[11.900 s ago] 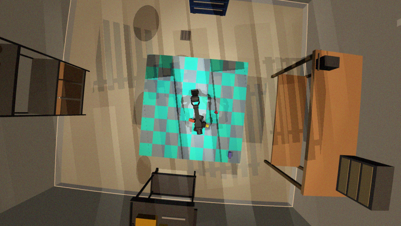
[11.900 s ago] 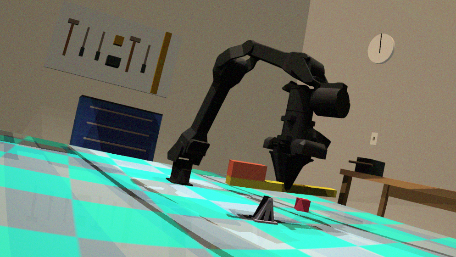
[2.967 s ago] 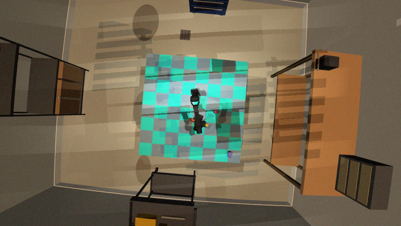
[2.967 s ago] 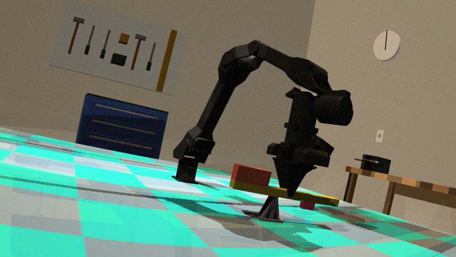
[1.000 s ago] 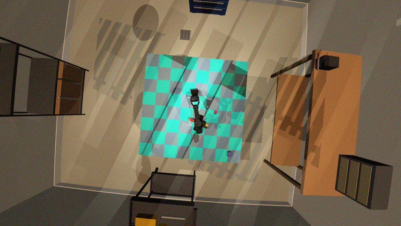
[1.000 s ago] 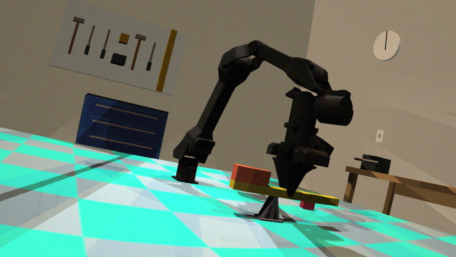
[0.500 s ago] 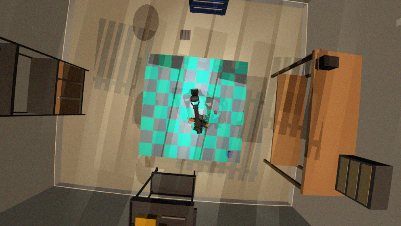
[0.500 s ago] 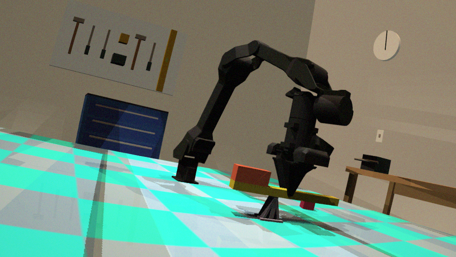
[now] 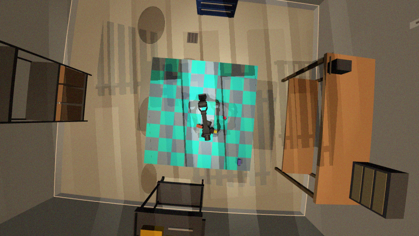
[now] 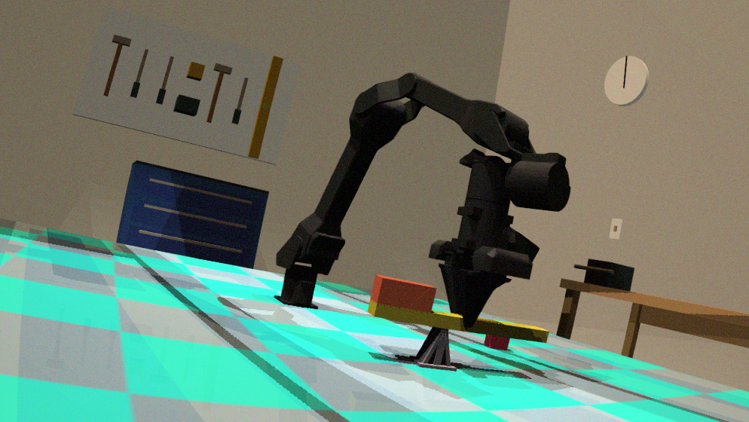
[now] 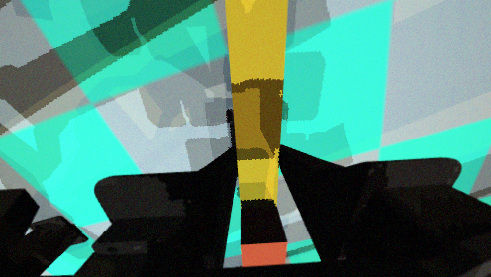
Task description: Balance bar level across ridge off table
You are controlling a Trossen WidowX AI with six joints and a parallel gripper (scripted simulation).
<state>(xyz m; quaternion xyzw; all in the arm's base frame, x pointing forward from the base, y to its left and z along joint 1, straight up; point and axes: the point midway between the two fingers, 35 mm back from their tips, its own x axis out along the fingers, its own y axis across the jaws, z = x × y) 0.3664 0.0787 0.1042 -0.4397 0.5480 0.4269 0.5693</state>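
The yellow bar [image 9: 215, 131] [image 10: 516, 330] [image 11: 257, 49] lies across the top of the dark ridge [image 10: 437, 350], both ends clear of the table. It looks roughly level in the tilted the exterior view. An orange-red block [image 9: 199, 126] [image 10: 403, 293] [image 11: 263, 253] sits on one end of the bar. My gripper [image 10: 469, 320] [image 11: 256, 150] points down and is shut on the bar, between the ridge and the bar's free end. The arm hides the bar's middle and the ridge in the top view. The exact contact at the ridge top is hard to see.
A small red cube [image 9: 224, 117] [image 10: 496, 342] stands on the checkered table [image 9: 173, 146], behind the bar's free end in the exterior view. A purple block [image 9: 238, 162] is near the table's front right corner. The arm's base [image 10: 298, 288] stands behind the block end.
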